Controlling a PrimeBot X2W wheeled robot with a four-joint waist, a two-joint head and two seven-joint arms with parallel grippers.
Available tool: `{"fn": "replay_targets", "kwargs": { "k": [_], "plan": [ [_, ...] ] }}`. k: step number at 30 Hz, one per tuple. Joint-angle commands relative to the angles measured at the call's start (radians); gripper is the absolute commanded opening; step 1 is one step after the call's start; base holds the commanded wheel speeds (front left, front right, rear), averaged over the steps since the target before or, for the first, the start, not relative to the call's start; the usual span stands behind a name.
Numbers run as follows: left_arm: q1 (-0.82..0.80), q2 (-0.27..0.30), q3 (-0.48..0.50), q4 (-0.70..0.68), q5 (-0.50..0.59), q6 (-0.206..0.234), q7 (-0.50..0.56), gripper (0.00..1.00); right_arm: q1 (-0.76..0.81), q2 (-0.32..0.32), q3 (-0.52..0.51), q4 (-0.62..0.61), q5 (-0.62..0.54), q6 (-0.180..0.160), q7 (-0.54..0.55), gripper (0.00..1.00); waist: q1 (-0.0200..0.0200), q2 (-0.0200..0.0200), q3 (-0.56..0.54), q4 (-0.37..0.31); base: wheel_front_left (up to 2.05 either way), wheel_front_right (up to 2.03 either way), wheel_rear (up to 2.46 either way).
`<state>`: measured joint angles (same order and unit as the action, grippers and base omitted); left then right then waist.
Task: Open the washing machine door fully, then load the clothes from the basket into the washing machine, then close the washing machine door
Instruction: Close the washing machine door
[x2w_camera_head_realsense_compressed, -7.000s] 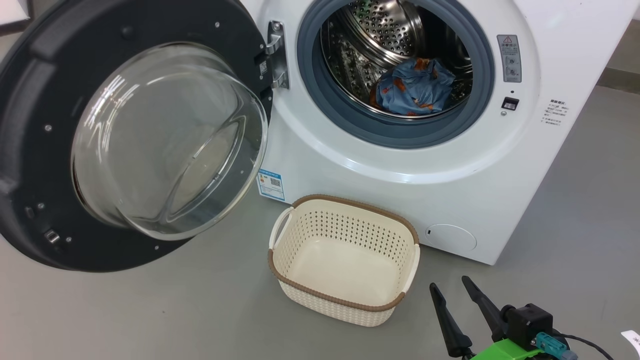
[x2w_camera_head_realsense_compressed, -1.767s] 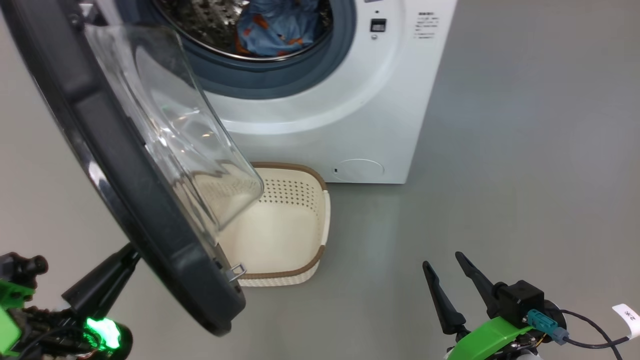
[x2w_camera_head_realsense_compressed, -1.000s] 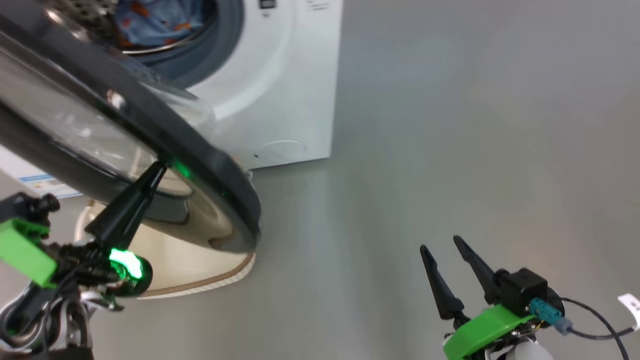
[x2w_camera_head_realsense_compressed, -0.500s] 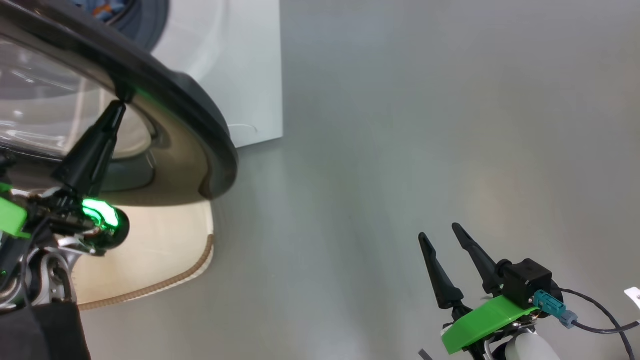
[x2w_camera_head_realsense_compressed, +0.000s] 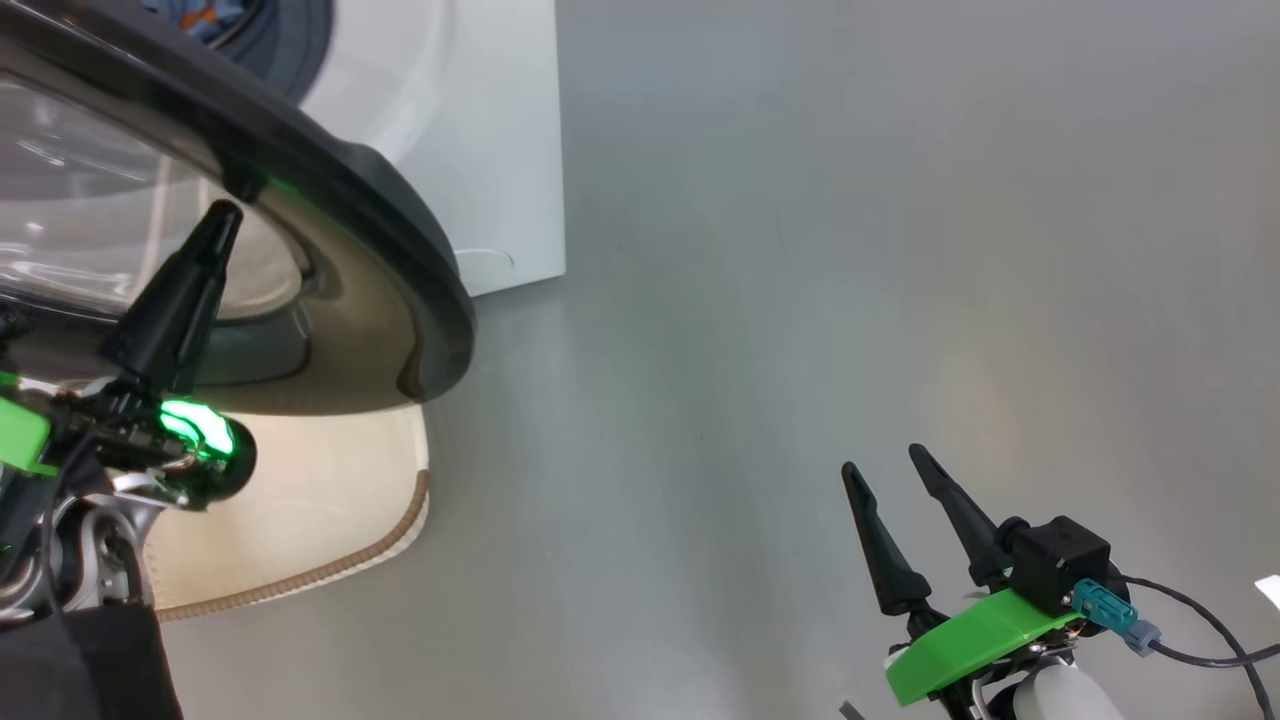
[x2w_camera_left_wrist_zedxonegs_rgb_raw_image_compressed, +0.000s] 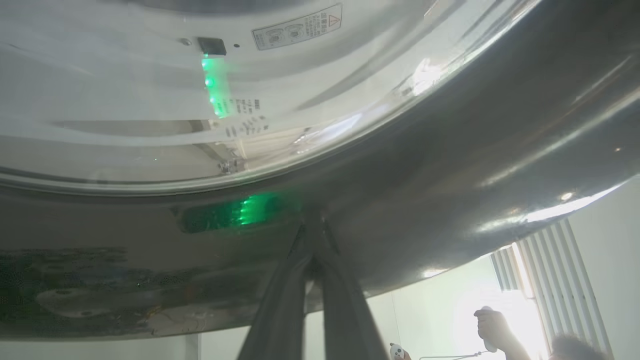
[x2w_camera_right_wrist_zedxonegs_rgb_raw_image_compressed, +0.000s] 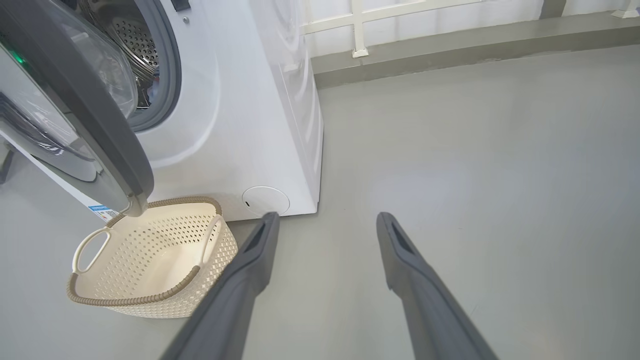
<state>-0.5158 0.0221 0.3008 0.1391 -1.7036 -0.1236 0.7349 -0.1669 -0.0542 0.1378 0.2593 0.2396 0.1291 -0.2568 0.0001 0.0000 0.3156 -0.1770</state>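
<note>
Underfoot, grey floor (x2w_camera_right_wrist_zedxonegs_rgb_raw_image_compressed: 475, 125) runs to a pale wall (x2w_camera_right_wrist_zedxonegs_rgb_raw_image_compressed: 425, 15); left gripper (x2w_camera_head_realsense_compressed: 220, 218) pinched together, right gripper (x2w_camera_head_realsense_compressed: 884, 460) splayed.

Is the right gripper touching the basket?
Apart. The head view shows bare grey floor between the right gripper and the basket.

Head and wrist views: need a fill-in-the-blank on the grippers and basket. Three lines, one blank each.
The left gripper, tips by the door rim, has its jaws ____.
The right gripper, holding nothing, has its jaws ____.
Inside, the basket by the washer is ____.
Missing words: shut; open; empty.
</note>
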Motion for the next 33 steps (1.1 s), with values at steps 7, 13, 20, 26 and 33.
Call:
{"fn": "replay_targets", "kwargs": {
  "k": [7,13,20,26,33],
  "plan": [
    [0.084,0.028,0.025,-0.045,-0.006,-0.007,-0.059,0.00,-0.006,0.004,0.015,-0.006,-0.003,0.002,-0.005,1.00,-0.0001,0.0000,-0.060,0.046,0.00,0.00,0.00],
    [0.160,0.028,0.023,-0.070,-0.008,-0.007,-0.108,0.00,-0.001,0.004,0.019,0.007,0.004,0.002,-0.005,1.00,-0.0001,0.0000,-0.106,0.071,0.00,0.00,0.00],
    [0.253,0.028,0.020,-0.111,-0.022,-0.007,-0.141,0.00,0.007,0.004,0.026,0.018,0.013,0.002,-0.005,1.00,-0.0001,0.0000,-0.146,0.087,0.00,0.00,0.00],
    [0.354,0.028,0.009,-0.139,-0.024,-0.007,-0.214,1.00,0.023,0.004,0.029,0.026,0.017,0.002,-0.005,1.00,-0.0001,0.0000,-0.191,0.109,0.00,0.00,0.00],
    [0.453,0.028,-0.006,-0.180,-0.032,-0.007,-0.288,1.00,0.038,0.004,0.027,0.030,0.017,0.002,-0.005,1.00,-0.0001,0.0000,-0.213,0.125,0.00,0.00,0.00]
  ]
}}
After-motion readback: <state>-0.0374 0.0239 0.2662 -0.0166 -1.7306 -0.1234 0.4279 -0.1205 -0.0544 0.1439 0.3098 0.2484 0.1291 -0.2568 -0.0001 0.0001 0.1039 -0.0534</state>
